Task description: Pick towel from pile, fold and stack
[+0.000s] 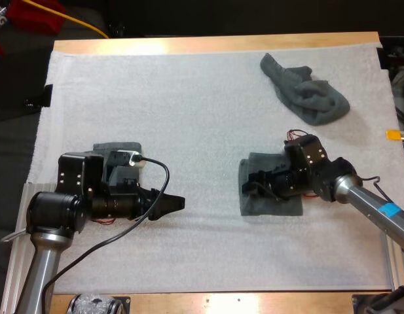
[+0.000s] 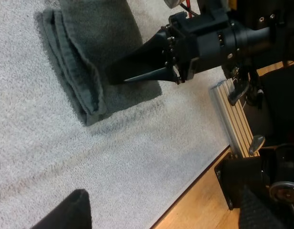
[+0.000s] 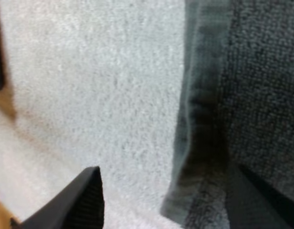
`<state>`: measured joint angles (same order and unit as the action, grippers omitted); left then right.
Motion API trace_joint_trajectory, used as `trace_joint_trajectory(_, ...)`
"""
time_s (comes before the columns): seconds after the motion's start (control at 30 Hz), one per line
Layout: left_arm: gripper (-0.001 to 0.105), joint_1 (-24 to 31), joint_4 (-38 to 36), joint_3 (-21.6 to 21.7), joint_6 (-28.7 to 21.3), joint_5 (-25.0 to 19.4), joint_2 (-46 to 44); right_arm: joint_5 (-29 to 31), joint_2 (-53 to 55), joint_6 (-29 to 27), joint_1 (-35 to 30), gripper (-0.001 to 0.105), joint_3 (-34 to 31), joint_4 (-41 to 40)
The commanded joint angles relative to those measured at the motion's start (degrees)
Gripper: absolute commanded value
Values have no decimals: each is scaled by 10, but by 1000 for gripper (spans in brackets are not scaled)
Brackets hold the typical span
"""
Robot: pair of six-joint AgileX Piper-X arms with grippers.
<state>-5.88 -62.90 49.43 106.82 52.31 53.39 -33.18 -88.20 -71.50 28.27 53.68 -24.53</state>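
Left gripper (image 1: pixel 179 202) level over the table, fingers apart, right gripper (image 1: pixel 250 188) angled down, fingers apart

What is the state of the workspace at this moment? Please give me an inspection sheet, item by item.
Surface: white mat lying flat on a wooden table.
Job's things: crumpled towel at the far right; folded towel under my right arm; second folded towel partly behind my left arm.
Clutter: nothing seen.
Grippers: left gripper over bare mat, jaws open; right gripper at the folded towel's edge, jaws open, not clamping.
Cables: yellow cable beyond the table's far edge, off the mat.
Surroundings: aluminium rail at the table's right edge.
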Motion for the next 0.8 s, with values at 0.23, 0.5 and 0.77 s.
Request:
trace_joint_trajectory(0.23, 63, 1, 1, 2, -4, 8, -2, -14, 3, 6, 1, 55, 3, -1)
trace_joint_trajectory(0.5, 63, 1, 1, 2, -4, 8, -2, -6, 11, 7, 1, 55, 3, -17)
trace_joint_trajectory(0.77, 63, 1, 2, 2, -4, 8, -2, 87, 78, -17, 1, 55, 3, -89)
